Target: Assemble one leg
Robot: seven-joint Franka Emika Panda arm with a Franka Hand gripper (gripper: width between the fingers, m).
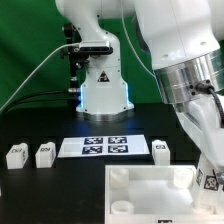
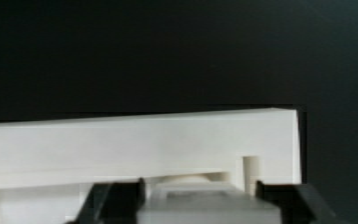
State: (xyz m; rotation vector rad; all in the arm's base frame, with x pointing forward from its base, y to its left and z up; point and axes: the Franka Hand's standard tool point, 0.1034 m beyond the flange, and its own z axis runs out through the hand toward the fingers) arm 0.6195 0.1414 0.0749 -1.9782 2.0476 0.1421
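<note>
My gripper (image 1: 206,170) hangs at the exterior view's right, over the near right corner of the large white square panel (image 1: 150,192). It is shut on a leg (image 1: 208,181), a small white block with a tag on its face, held just at the panel's corner socket. In the wrist view the gripper (image 2: 197,198) has its dark fingers (image 2: 115,203) on either side of the blurred grey-white leg (image 2: 201,210), with the panel (image 2: 140,140) below it. Three more legs stand on the table: two at the left (image 1: 16,154) (image 1: 44,153) and one right of the middle (image 1: 160,150).
The marker board (image 1: 100,146) lies flat in the middle of the black table, behind the panel. The arm's white base (image 1: 103,85) stands at the back with cables beside it. The panel has round sockets at its corners (image 1: 119,176).
</note>
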